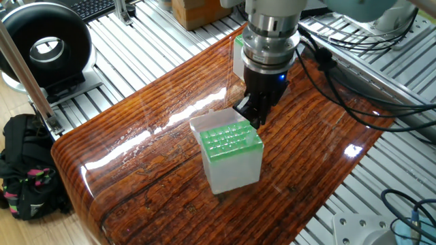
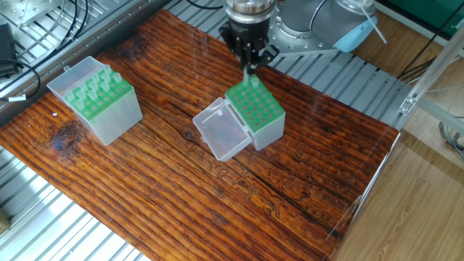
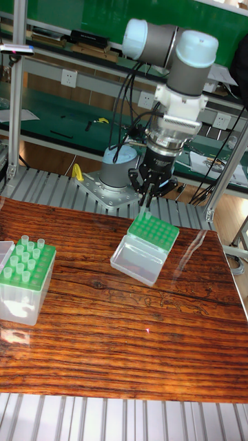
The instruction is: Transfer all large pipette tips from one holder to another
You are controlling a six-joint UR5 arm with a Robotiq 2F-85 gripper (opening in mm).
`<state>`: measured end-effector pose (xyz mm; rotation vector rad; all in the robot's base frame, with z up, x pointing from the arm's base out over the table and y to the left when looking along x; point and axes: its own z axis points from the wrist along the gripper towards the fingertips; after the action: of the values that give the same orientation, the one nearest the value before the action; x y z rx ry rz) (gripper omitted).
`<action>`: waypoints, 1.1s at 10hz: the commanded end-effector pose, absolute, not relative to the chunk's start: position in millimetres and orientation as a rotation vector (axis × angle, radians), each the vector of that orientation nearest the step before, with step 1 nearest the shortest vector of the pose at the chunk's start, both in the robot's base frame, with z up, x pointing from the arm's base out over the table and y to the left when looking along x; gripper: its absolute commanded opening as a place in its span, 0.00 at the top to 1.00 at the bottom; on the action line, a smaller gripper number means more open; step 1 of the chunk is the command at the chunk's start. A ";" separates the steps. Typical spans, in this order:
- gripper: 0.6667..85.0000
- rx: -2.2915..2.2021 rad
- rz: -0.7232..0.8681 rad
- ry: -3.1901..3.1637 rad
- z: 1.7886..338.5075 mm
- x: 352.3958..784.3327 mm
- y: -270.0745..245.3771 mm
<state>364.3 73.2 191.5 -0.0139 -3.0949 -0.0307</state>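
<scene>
Because the jaws of the gripper (image 2: 249, 64) pinched one large pipette tip (image 2: 254, 80) (seated), the rack (image 2: 255, 115) tilted.

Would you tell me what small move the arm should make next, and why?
Probably lower a little before letting go. The end effector grips a large pipette tip seated in a corner of the middle holder, and that holder looks tipped off the table with its lid askew, so lowering should set it flat.

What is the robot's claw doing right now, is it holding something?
Gripper: closed on one translucent whitish plastic pipette tip, standing in the green-topped clear box.
</scene>
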 end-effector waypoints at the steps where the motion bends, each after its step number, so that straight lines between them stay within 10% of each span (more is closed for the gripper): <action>1: 0.96 0.004 -0.028 -3.106 207.1 357.4 79.2; 11: 0.97 0.063 -0.031 -3.101 271.6 316.5 83.2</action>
<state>326.8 80.3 255.3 0.0427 -3.1032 0.0006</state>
